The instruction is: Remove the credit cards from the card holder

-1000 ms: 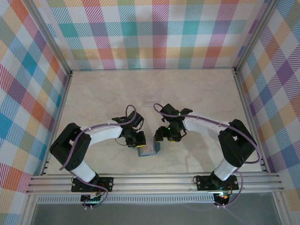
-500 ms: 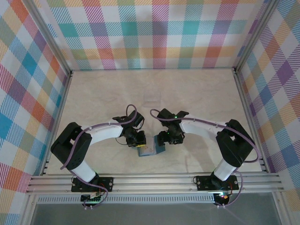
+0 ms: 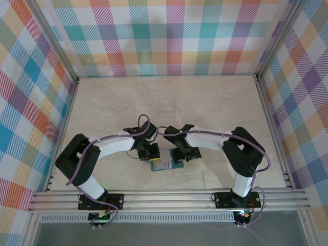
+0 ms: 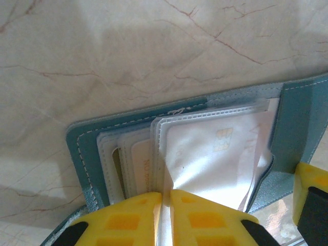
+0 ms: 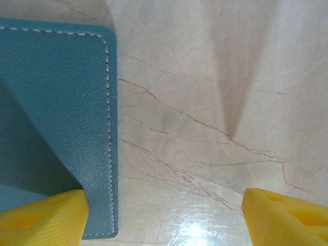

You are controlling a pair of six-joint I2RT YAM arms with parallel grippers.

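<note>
The teal card holder (image 3: 164,165) lies open on the table between both grippers. In the left wrist view its white pocket leaves (image 4: 205,154) fan out. A pale credit card with a chip (image 4: 221,139) shows through one pocket, and another pale card (image 4: 139,166) sits in a slot to its left. My left gripper (image 4: 165,205) is shut on the edge of a white pocket leaf. My right gripper (image 5: 164,215) is open wide at the holder's right side, its left finger (image 5: 41,218) against the teal cover flap (image 5: 56,102), with bare table between its fingers.
A faint clear plastic square (image 3: 165,108) lies on the marble table farther back. Checkered walls and metal frame rails (image 3: 169,197) enclose the workspace. Open tabletop (image 3: 220,102) stretches behind the arms.
My right gripper has moved nearer, up against the holder's right flap, and its jaws have widened. The left gripper keeps its pinch and has not moved.
</note>
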